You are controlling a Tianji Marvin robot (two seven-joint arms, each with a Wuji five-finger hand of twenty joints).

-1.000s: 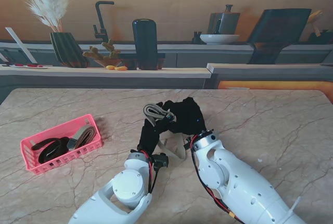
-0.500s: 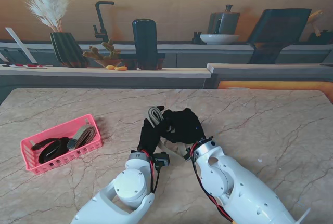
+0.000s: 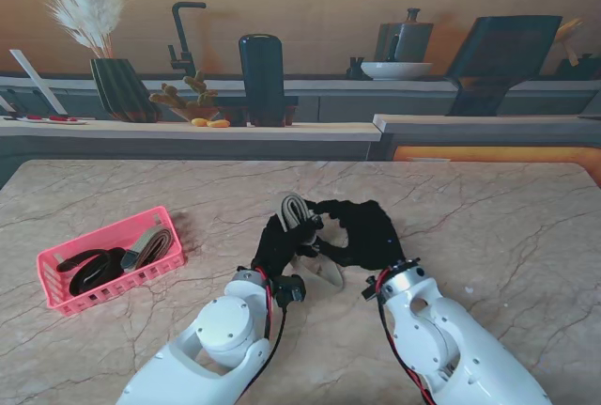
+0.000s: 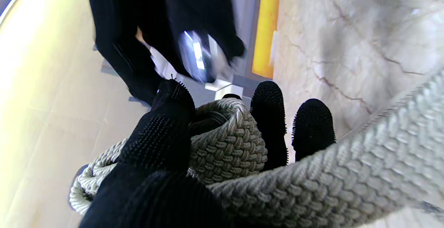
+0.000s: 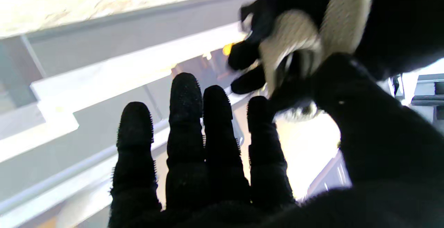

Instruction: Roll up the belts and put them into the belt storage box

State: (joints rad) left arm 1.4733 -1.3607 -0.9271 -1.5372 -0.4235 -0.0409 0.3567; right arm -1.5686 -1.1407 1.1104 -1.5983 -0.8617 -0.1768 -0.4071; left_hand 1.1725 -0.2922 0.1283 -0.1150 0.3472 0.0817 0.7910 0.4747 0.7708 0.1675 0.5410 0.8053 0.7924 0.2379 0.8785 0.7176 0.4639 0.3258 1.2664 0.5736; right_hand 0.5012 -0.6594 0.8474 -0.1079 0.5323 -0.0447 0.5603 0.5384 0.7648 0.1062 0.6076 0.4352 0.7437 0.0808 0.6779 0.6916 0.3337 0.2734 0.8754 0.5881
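Belt of grey-beige woven cord sits partly rolled in the left hand, at the middle of the marble desk. The fingers of this hand are clamped on the coil, and a loose length of the same belt runs from the coil down toward the desk, between the two wrists. The right hand is just beside the coil, on its right side. Its four fingers stretch out straight and close together, and its thumb presses on the roll where the metal buckle shows. Whether it truly grips the belt, I cannot tell, because the wrist pictures are blurred there.

The pink storage basket stands well apart from the coil, to the left, near the desk edge. Two rolled belts already lie inside it: a black belt and a grey-beige belt next to it. Nothing lies on the desk between the coil and the basket. Beyond the desk, far from the coil, a counter carries a black tap, a dark cylinder and a vase with pampas grass.
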